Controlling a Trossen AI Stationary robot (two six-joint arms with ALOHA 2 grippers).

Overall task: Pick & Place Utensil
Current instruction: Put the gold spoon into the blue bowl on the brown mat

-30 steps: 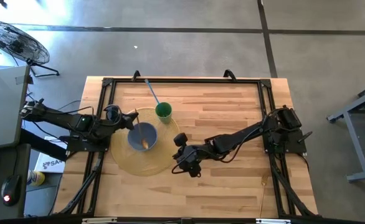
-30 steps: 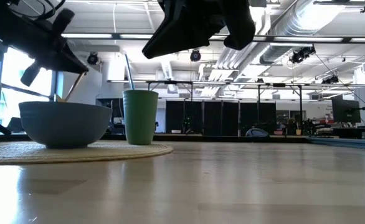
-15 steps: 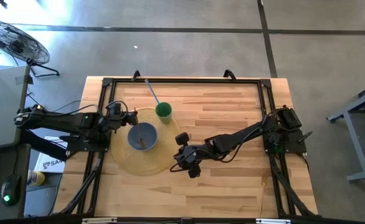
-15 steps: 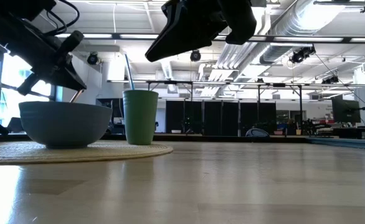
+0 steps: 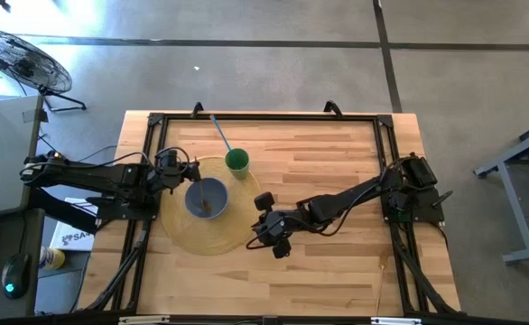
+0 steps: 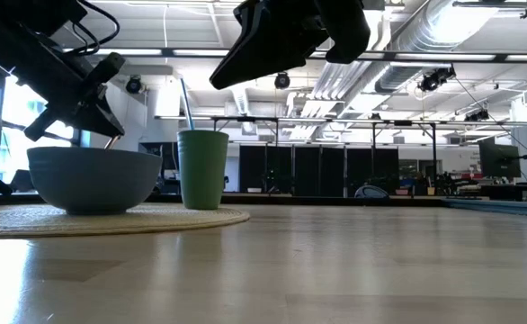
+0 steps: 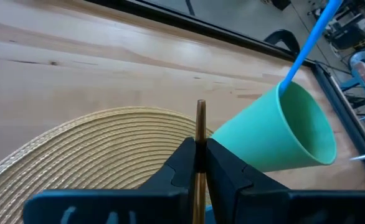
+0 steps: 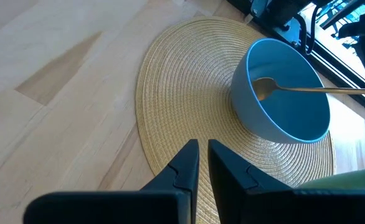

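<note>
A gold spoon [image 8: 307, 89] lies in a blue-grey bowl [image 5: 207, 197], its head inside and its handle slanting out over the rim. The bowl stands on a round woven mat [image 5: 198, 237]. My left gripper [image 5: 180, 170] is at the bowl's far-left rim, shut on the spoon. My right gripper [image 5: 272, 240] hovers shut above the table just right of the mat, touching nothing. In the low view the left gripper [image 6: 97, 112] hangs over the bowl [image 6: 93, 178]. My left gripper pinches the spoon's handle [image 7: 200, 134] between its two fingers [image 7: 181, 163], close to the handle's free end, which sticks out past the fingertips. The fingers lie across the handle. The spoon's head rests inside the bowl, so the spoon leans tilted.
A green cup [image 5: 237, 162] with a blue straw [image 5: 220, 133] stands on the mat's far edge, close beside the bowl and the left gripper. A black frame [image 5: 264, 117] runs round the table's edges. Bare wood [image 5: 337, 162] lies to the right of the mat.
My left gripper has drawn back a little toward the table's left edge and sunk lower over the bowl's rim, still shut on the spoon. The spoon's handle now shows shorter above the rim in the low view. The right arm has barely shifted.
</note>
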